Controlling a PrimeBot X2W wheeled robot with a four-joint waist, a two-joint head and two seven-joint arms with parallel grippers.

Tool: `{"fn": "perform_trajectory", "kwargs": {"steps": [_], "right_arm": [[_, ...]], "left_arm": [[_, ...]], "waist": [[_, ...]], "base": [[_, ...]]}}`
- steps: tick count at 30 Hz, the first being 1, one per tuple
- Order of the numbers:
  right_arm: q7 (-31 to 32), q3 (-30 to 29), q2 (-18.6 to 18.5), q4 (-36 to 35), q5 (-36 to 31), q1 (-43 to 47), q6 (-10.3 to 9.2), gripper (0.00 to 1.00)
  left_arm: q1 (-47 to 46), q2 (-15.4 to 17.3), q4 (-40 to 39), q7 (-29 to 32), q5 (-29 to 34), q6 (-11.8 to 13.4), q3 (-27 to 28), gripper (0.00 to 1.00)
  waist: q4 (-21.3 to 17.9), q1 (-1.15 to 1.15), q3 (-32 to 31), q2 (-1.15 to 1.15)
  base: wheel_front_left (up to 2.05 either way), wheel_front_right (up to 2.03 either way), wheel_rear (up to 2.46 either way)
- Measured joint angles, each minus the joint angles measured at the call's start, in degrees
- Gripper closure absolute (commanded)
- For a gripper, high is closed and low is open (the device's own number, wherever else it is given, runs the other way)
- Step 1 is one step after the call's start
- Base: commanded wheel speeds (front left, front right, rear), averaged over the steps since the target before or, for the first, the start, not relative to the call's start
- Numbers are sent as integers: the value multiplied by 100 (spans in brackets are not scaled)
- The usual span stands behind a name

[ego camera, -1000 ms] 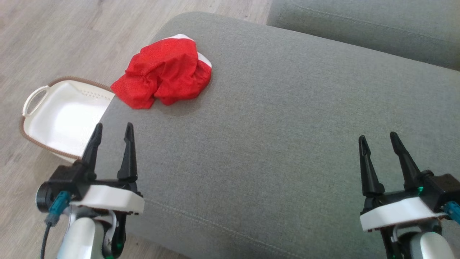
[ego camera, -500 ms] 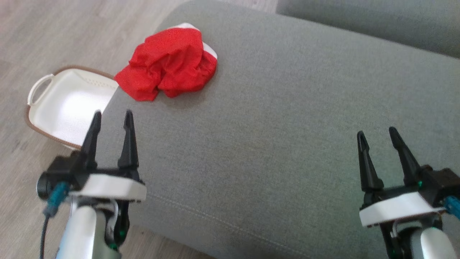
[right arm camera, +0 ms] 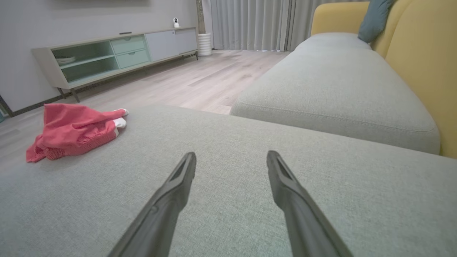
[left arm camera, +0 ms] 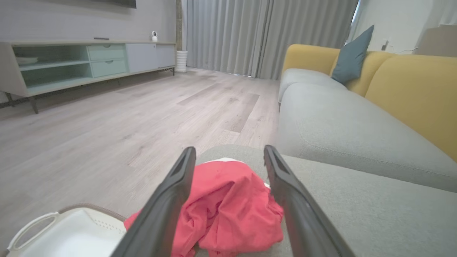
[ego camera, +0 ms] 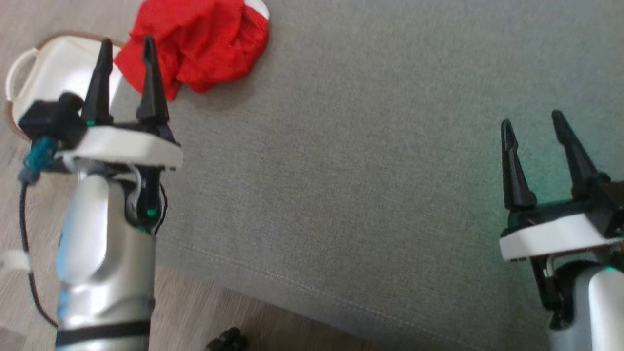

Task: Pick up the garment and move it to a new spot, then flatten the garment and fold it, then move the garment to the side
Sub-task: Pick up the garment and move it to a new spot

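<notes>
The left gripper point(ego camera: 126, 44), jaws wide and empty, has advanced close to the crumpled red garment point(ego camera: 195, 39). The right gripper point(ego camera: 532, 118), equally wide, hangs well apart. Pickup appears imminent.

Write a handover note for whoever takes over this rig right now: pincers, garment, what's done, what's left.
Left pincer: open, empty, lined up on the garment, not gripping it.
Right pincer: open, empty, over bare cushion.
Garment: red, crumpled, at the cushion's far left corner, next to the white basket on the floor.
Done: nothing yet; the garment is not picked up.
Left: grasp it, move it to a new spot, flatten, fold, move aside.
</notes>
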Motion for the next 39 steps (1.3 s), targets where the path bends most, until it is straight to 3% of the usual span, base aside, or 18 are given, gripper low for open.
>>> {"fn": "perform_trajectory", "kwargs": {"steps": [10,15,23,24,25,34,39], "right_arm": [[131,37,-7,-131,-145,-419,0,0],[131,54,-9,-127,-144,-448,0,0],[70,79,-10,-29,-60,-599,0,0],[68,68,-10,-23,-60,-599,0,0],[62,52,-10,-13,-47,-598,0,0],[-176,3,-10,185,129,-498,0,0],[-291,-13,-9,321,260,-277,0,0]], "left_arm": [[-1161,-37,2158,0,-374,-193,57,0],[-1985,36,3478,159,-1090,-214,-613,0],[-2509,428,4313,967,-1914,-236,-1248,0],[-2563,463,4365,1058,-1975,-236,-1321,70],[-2598,502,4395,1062,-2023,-236,-1397,100],[-2505,768,4615,90,-1829,-110,-1553,100],[-1955,962,3513,48,-1582,132,-1358,100]], "waist": [[-120,-1,695,0],[-214,-2,870,0],[-443,-2,895,0],[-466,-2,889,0],[-481,-2,876,0],[-533,-2,429,0],[-546,-2,-1,0]], "base": [[0,0,0],[0,0,0],[0,0,0],[0,0,0],[0,0,0],[0,0,0],[0,0,0]]}}
